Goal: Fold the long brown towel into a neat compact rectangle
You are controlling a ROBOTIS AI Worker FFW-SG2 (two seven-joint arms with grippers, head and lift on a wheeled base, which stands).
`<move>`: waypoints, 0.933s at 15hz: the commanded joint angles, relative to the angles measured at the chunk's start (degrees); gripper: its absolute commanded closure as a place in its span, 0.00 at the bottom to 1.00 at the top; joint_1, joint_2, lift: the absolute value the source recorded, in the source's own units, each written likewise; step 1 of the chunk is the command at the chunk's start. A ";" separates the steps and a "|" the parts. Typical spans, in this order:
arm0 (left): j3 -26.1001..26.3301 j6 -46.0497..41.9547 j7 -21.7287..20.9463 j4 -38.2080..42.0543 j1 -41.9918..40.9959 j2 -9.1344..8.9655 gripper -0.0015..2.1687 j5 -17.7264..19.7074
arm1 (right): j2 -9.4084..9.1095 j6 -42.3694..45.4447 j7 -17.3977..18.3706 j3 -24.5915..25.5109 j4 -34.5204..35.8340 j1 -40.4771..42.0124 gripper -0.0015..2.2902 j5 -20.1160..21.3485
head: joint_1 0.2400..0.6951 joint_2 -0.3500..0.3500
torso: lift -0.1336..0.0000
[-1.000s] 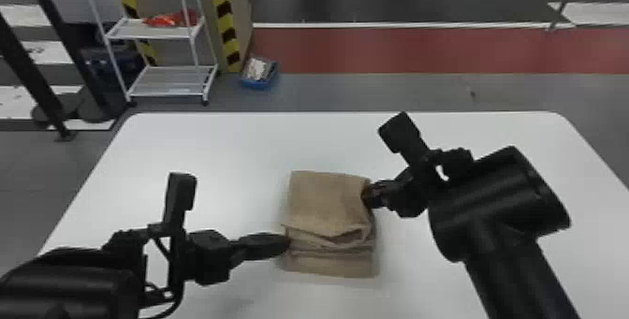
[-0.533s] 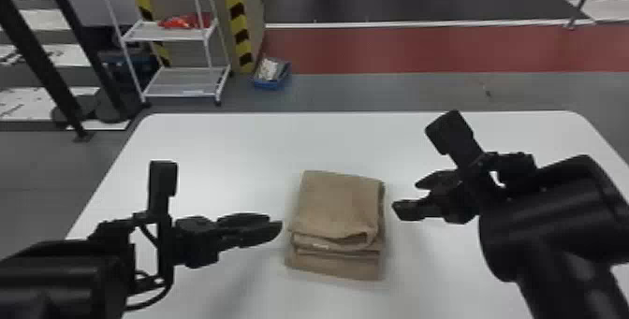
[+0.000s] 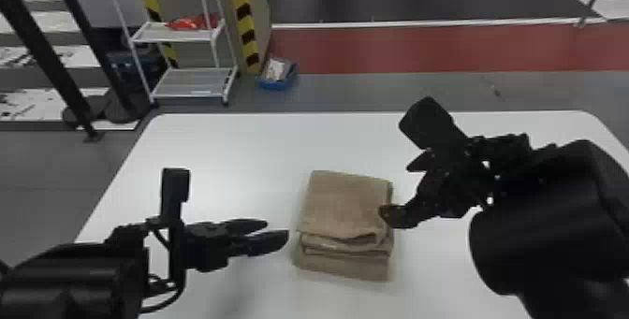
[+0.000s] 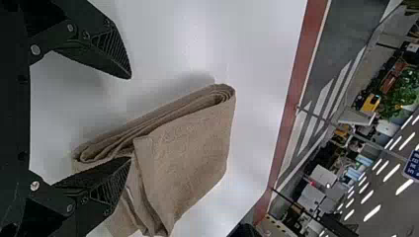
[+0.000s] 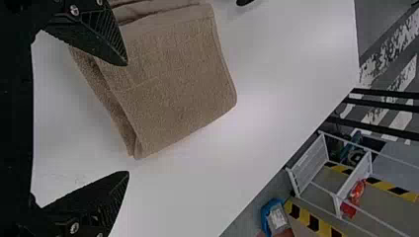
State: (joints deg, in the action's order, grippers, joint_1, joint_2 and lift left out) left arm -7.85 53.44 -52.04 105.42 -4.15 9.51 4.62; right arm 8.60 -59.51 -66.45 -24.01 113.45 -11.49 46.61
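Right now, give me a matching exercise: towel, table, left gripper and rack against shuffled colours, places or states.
1. towel
2. table
3. left gripper
4. rack

A. white, under the towel
B. beyond the table, red item on its upper shelf
C. brown, folded in layers
D. open, to the towel's left

Pairs: 1-C; 2-A; 3-D; 4-B

- From where I stand, the towel is plainly cloth, matt, with a slightly rough nap.
- The table looks smooth, with a soft sheen.
- Both the left gripper and the right gripper look matt, with ridged inner finger faces and shiny, metal-looking screws.
- Over there, the shelf rack looks like painted metal.
- That blue bin looks like plastic.
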 commanded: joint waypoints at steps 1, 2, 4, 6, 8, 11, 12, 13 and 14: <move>-0.15 -0.04 -0.25 -0.13 -0.51 0.33 0.17 -0.23 | 0.63 0.48 -2.63 -3.85 0.37 0.15 0.05 3.83 | 1.00 0.66 | 0.07; -0.24 -0.21 -0.43 -0.13 -0.86 0.59 0.17 -0.23 | 1.15 0.48 -3.95 -5.34 0.54 0.15 0.05 4.98 | 1.00 0.67 | 0.07; -0.41 -0.21 -0.52 -0.13 -1.47 0.68 0.17 -0.32 | 2.03 0.48 -5.62 -6.57 0.54 -0.55 0.05 5.24 | 1.00 0.70 | 0.07; -0.67 -0.21 -0.60 -0.13 -1.91 0.86 0.17 -0.58 | 2.56 0.66 -6.94 -8.33 0.19 -1.43 0.06 6.38 | 1.00 0.72 | 0.07; -0.59 -0.21 -1.13 0.66 -2.97 0.86 0.17 -1.02 | 2.65 0.66 -8.00 -11.14 -1.74 -2.75 0.06 8.49 | 1.00 0.73 | 0.07; 0.12 -0.21 -1.92 2.42 -5.08 0.77 0.17 -1.37 | 1.86 1.01 -7.91 -12.73 -4.56 -4.51 0.06 8.76 | 1.00 0.74 | 0.07; 0.29 -0.21 -2.36 2.86 -5.43 0.59 0.17 -1.28 | 1.59 1.18 -7.73 -13.17 -5.52 -5.12 0.07 8.76 | 1.00 0.75 | 0.07; 0.64 -0.04 -2.54 3.57 -5.96 0.24 0.24 -1.28 | 1.15 1.18 -7.64 -13.43 -6.23 -5.39 0.07 8.76 | 1.00 0.75 | 0.07; 0.82 -0.21 -2.54 4.27 -6.57 0.07 0.24 -1.28 | 0.89 1.36 -7.56 -13.69 -6.58 -5.56 0.07 8.76 | 1.00 0.75 | 0.07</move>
State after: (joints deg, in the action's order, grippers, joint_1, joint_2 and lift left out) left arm -7.38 53.25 -54.53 108.68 -9.85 9.94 3.29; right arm 9.99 -58.36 -74.07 -37.30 107.70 -16.64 55.36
